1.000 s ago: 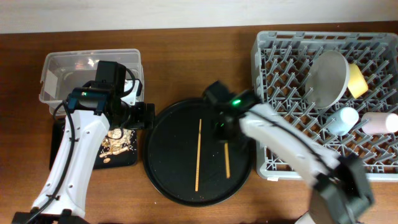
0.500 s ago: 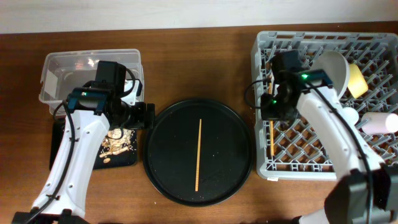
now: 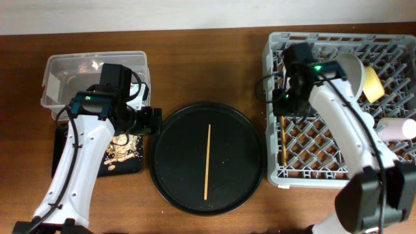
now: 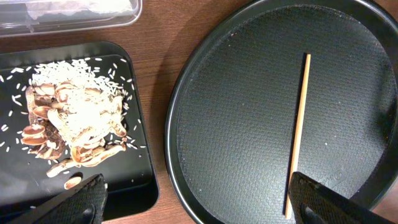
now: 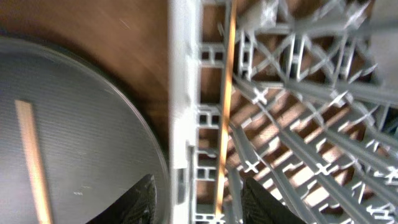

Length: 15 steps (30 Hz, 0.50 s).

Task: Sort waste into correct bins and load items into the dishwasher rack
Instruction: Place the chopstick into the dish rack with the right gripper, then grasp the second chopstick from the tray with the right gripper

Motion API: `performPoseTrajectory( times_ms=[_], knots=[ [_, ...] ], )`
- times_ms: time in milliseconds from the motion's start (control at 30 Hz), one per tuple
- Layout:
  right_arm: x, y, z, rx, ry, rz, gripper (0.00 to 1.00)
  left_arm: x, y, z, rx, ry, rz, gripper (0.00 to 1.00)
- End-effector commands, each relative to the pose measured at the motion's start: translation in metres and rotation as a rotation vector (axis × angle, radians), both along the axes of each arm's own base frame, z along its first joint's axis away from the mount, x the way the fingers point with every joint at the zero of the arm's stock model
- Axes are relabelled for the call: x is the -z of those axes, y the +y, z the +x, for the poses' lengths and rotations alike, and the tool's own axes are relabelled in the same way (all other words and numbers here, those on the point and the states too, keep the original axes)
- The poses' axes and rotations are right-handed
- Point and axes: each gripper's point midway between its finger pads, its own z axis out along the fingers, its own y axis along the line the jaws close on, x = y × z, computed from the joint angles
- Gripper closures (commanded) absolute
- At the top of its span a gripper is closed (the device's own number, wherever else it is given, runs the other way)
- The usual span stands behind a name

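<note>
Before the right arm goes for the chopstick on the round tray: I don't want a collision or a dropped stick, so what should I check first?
1. Right gripper empty: ok, its fingers are apart with nothing between them.
2. One chopstick loaded: ok, it lies in the dishwasher rack along the left wall.
3. Other chopstick reachable: ok, it lies bare and alone on the round black tray.
4. Left gripper out of the way: ok, it hangs open at that tray's left rim, clear of the route.
5. Food scraps binned: not yet, they sit in the shallow black tray.
</note>
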Motion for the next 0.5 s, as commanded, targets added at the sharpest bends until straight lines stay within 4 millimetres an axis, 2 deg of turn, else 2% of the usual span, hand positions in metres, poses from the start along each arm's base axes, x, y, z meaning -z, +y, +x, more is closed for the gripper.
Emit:
performPoseTrajectory(
  times_ms=[0,100,133,200,333,467],
  knots=[
    [-0.048,0.045,0.0,-0.096,-0.109,0.147,0.53,0.001,0.002,-0.002,-0.012,0.001,0.005,0.07],
    [-0.029,0.099,-0.023,-0.237,-0.039,0.165,0.53,0.001,0.002,-0.002,-0.012,0.001,0.005,0.07],
    [-0.021,0.111,-0.028,-0.271,-0.023,0.161,0.53,0.001,0.002,-0.002,-0.013,0.001,0.005,0.07],
    [0.013,0.143,-0.044,-0.309,0.032,0.157,0.5,0.001,0.003,-0.002,-0.013,0.001,0.009,0.07],
    [0.075,0.176,-0.076,-0.245,0.137,0.154,0.49,0.001,0.003,-0.002,-0.013,0.001,0.009,0.07],
    [0.114,0.199,-0.099,-0.248,0.163,0.106,0.49,0.001,0.003,-0.002,-0.014,0.001,0.009,0.07]
  ],
)
